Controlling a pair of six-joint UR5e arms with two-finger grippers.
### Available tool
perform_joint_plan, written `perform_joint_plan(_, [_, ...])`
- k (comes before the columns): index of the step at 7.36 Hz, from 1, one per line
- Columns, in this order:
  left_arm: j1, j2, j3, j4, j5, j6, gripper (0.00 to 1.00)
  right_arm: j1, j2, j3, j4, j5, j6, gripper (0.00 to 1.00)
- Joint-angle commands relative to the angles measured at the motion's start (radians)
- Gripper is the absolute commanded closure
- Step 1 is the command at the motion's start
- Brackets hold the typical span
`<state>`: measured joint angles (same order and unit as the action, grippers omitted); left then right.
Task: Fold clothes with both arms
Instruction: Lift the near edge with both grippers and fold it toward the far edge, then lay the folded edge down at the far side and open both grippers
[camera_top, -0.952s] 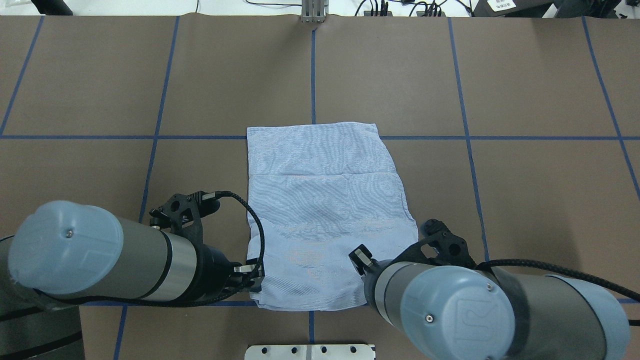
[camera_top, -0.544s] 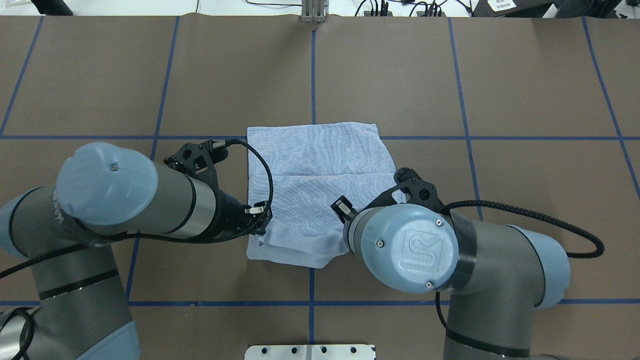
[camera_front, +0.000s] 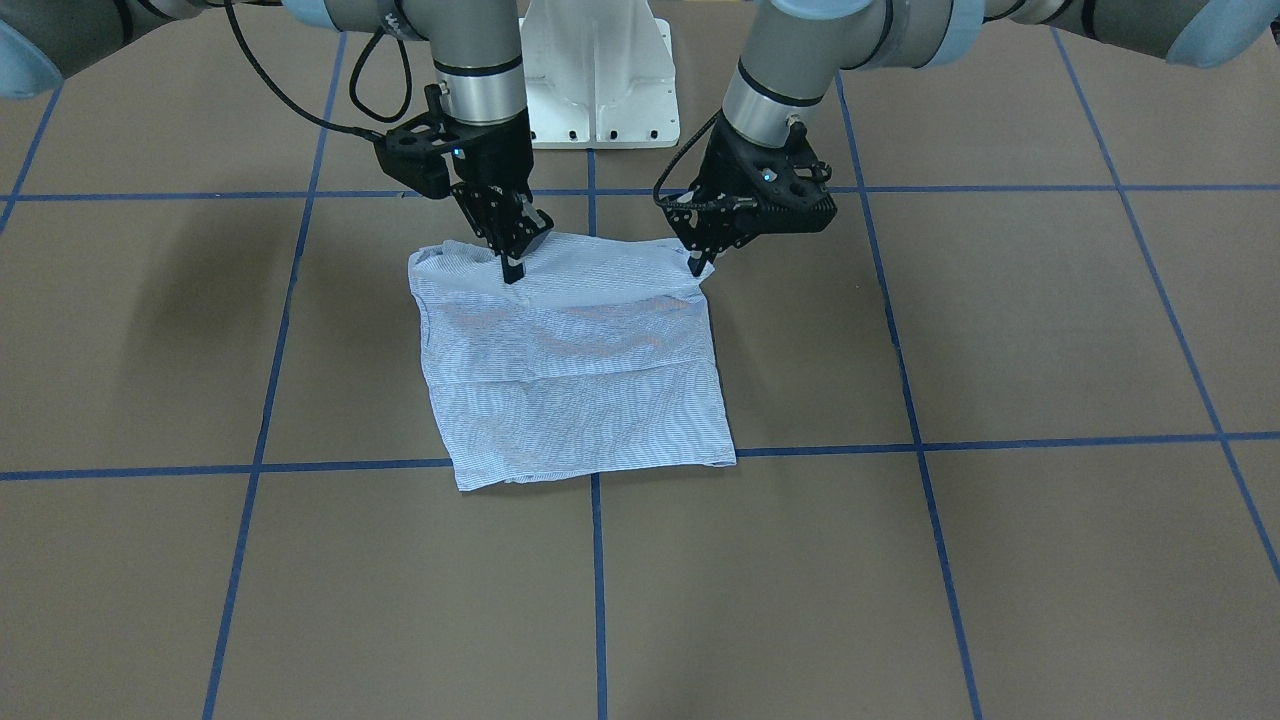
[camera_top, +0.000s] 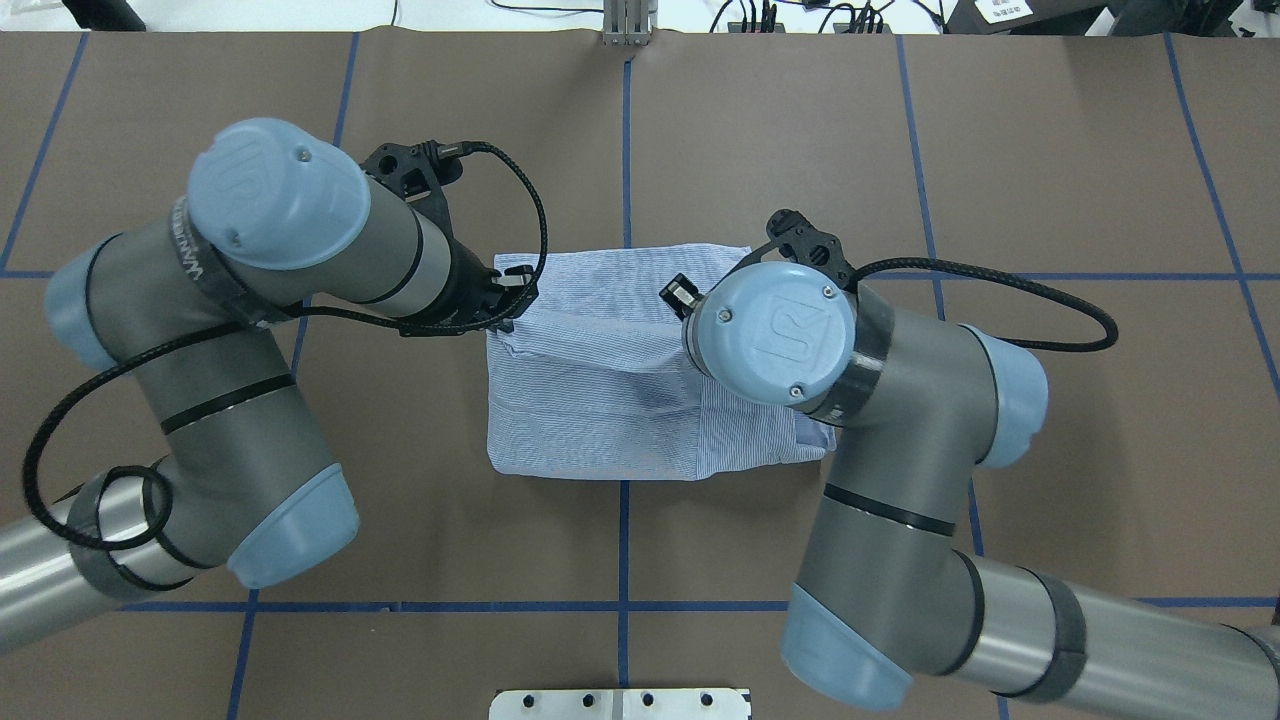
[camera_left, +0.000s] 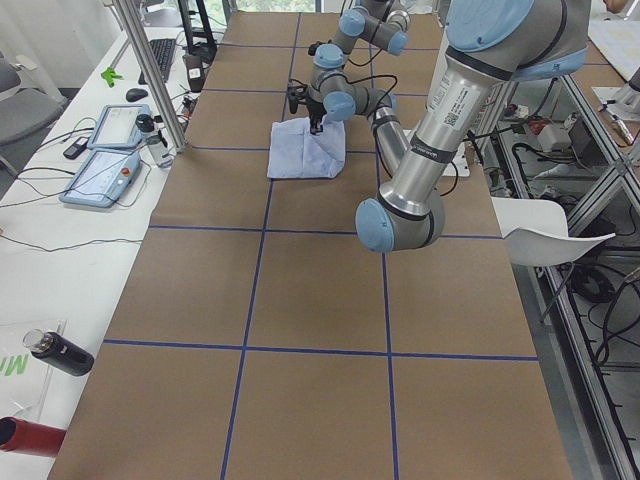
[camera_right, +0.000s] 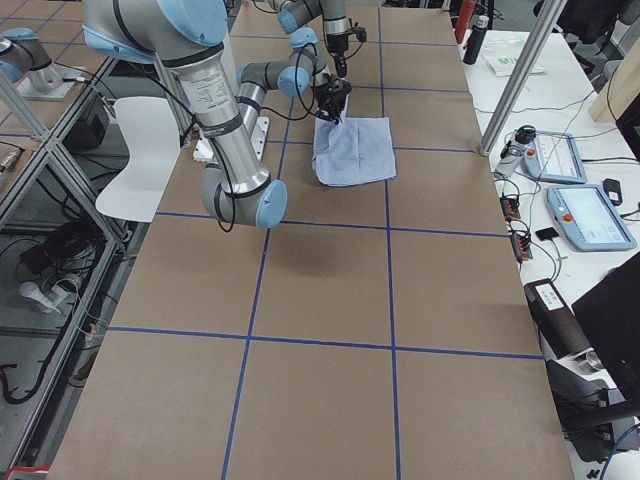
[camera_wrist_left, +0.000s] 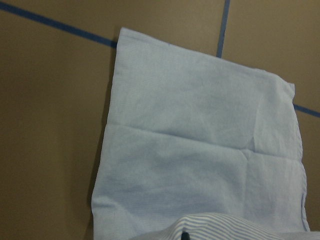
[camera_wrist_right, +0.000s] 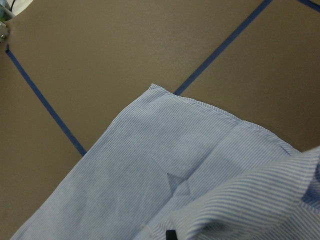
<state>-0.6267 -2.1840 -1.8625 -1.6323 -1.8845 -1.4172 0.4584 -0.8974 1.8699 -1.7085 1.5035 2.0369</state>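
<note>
Left hand (camera_front: 697, 263) and right hand (camera_front: 513, 268) each pinch the cloth (camera_front: 570, 390) edge; best carry it level, in step, landing flush on the far hem.

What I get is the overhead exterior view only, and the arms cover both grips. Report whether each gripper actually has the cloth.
Observer: In the front-facing view the left gripper has its fingers shut on the cloth at one corner.
Operator: Now the right one.
Observer: The right gripper pinches the same edge, but inboard; that side's corner sticks out free beyond it.
Operator: Give me the height.
Observer: The exterior left view shows the held edge raised off the table, with fabric sloping down from it.
</note>
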Motion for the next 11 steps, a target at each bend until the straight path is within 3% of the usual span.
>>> perform_joint_plan(1, [-0.013,-0.052,0.139,-0.009,0.033,0.062,1.0,0.045,0.072,-0.193,0.08,0.003,-0.076,1.0])
perform_joint_plan(2, [-0.027,-0.053,0.185,-0.052,0.033,0.088,1.0,0.057,0.072,-0.283,0.199,0.003,-0.093,1.0])
perform_joint_plan(4, [-0.037,-0.065,0.296,-0.164,0.033,0.119,1.0,0.092,0.093,-0.368,0.24,0.042,-0.122,1.0])
perform_joint_plan(5, [-0.053,-0.074,0.327,-0.19,0.033,0.124,0.6,0.115,0.097,-0.373,0.24,0.091,-0.195,0.38])
perform_joint_plan(6, [-0.06,-0.077,0.342,-0.207,0.033,0.126,0.01,0.135,0.1,-0.373,0.239,0.127,-0.254,0.02])
perform_joint_plan(8, [-0.114,-0.079,0.33,-0.206,-0.042,0.177,0.0,0.207,0.124,-0.371,0.23,0.281,-0.279,0.0])
perform_joint_plan(11, [-0.128,0.025,0.188,-0.196,-0.065,0.274,0.0,0.183,0.124,-0.359,0.231,0.279,-0.279,0.0])
